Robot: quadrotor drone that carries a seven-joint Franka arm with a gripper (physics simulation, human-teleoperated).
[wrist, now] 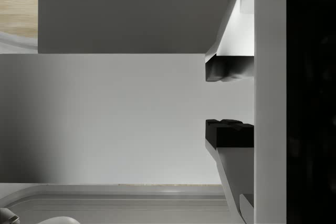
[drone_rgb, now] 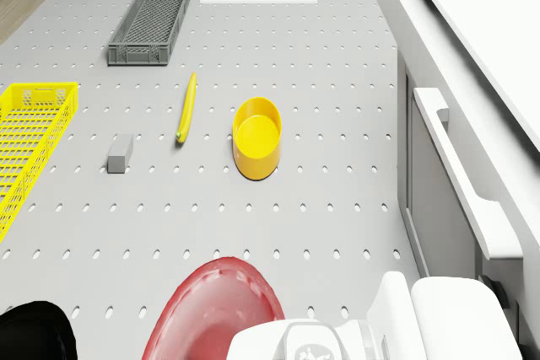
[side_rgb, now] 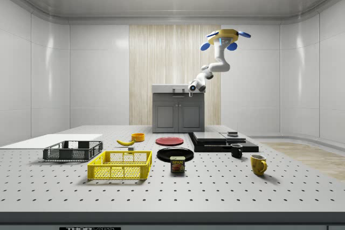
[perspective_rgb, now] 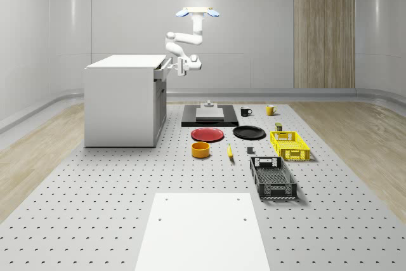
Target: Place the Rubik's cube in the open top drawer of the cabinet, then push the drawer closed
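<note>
The drone [perspective_rgb: 197, 11] hovers above the bench [perspective_rgb: 95, 207], just off the front of the white cabinet [perspective_rgb: 120, 103] and over the black platform, with the red plate [drone_rgb: 215, 305] ahead. Its arm bends down and toward the cabinet, bringing the claw [wrist: 229, 100] level with the top drawer [perspective_rgb: 162, 70], right at its front. In the whole-scene view the drawer front juts out slightly from the cabinet face. In the wrist view the two dark fingertips [wrist: 229, 133] stand spread apart with nothing between them, and a plain pale surface lies beyond.

Where the Rubik's cube lies relative to the claw cannot be told.

On the bench beyond the plate stand a yellow bowl [drone_rgb: 256, 137], a banana [drone_rgb: 186, 108], a yellow crate [drone_rgb: 29, 145] and a grey crate [drone_rgb: 152, 20].
</note>
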